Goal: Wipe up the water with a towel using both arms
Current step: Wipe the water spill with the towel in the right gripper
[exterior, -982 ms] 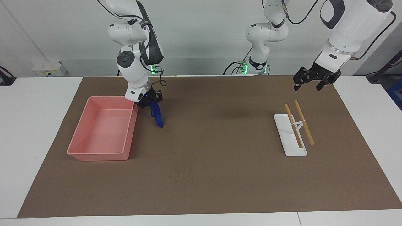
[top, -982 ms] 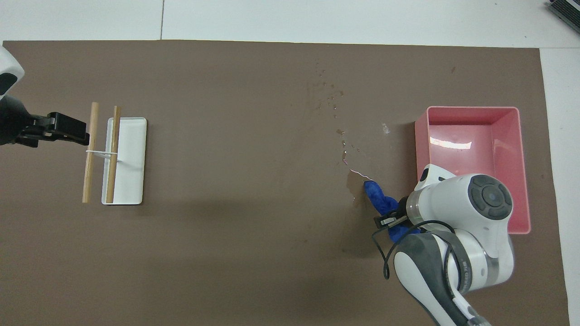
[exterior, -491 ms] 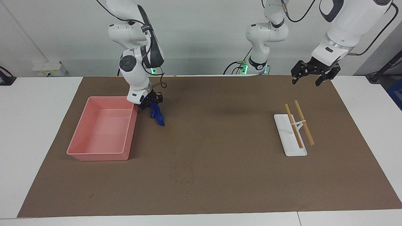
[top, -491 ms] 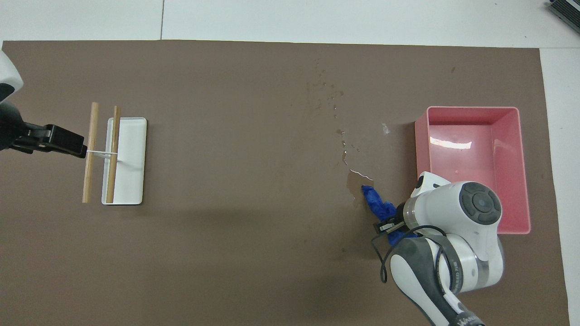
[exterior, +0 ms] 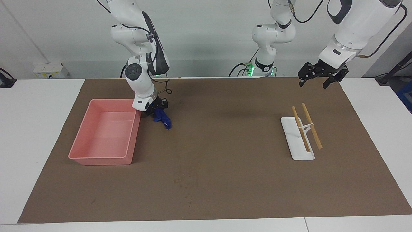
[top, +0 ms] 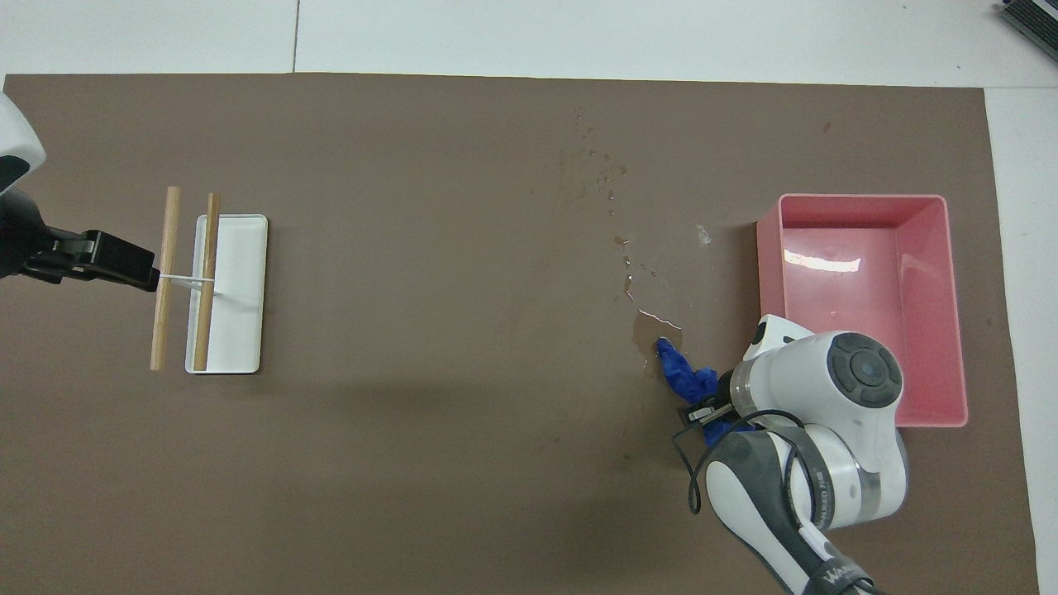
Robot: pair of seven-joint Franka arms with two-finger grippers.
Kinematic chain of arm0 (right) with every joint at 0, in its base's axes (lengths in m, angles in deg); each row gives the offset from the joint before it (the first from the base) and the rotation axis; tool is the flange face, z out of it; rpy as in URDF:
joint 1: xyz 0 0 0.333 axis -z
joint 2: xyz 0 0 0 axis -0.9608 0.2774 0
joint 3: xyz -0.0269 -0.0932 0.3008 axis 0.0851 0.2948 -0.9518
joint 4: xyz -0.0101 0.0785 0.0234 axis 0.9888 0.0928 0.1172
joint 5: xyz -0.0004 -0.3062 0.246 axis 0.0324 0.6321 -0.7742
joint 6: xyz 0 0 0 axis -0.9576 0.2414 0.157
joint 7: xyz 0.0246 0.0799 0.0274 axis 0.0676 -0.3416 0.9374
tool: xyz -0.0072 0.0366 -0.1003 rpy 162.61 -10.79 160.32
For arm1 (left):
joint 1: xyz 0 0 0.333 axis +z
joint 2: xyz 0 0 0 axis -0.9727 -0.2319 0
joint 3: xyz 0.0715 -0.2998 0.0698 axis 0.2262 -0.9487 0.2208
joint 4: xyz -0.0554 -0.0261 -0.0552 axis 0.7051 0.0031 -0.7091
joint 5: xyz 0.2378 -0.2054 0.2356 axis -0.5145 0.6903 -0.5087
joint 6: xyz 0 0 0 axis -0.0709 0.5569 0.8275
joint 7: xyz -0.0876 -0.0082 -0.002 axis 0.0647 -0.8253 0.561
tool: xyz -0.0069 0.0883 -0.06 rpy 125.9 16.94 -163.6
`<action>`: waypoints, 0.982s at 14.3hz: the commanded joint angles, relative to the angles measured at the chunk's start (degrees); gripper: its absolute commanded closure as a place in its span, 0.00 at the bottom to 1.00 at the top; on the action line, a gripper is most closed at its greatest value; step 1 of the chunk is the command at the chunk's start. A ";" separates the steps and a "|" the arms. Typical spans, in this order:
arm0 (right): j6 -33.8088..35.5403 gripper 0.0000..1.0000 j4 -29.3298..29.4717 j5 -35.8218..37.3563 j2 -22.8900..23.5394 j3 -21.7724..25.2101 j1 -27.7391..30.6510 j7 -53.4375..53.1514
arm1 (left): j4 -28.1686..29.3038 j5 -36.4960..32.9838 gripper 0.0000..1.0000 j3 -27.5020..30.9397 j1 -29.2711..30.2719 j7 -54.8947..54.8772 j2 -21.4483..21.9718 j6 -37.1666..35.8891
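The towel (exterior: 162, 118) hangs bunched from the right gripper (exterior: 155, 107), clamped on its upper end, its free end touching the brown mat (exterior: 212, 180) beside the pink tray (exterior: 104, 157), right at a water patch (top: 645, 335). We see the left gripper (exterior: 318, 77) raised over the mat's edge near the 2 wooden sticks (exterior: 307, 126), fingers apart, waiting.

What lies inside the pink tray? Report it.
The pink rectangular plastic tray holds no object on its visible floor, only a bright glare patch. The right arm's white wrist covers the tray corner nearest the robots, so that part cannot be checked.
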 commanded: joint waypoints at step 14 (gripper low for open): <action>-5.84 1.00 3.04 0.32 3.52 -0.28 -1.30 -1.92 | 1.97 -1.12 0.00 0.75 -0.77 -0.83 1.96 -0.26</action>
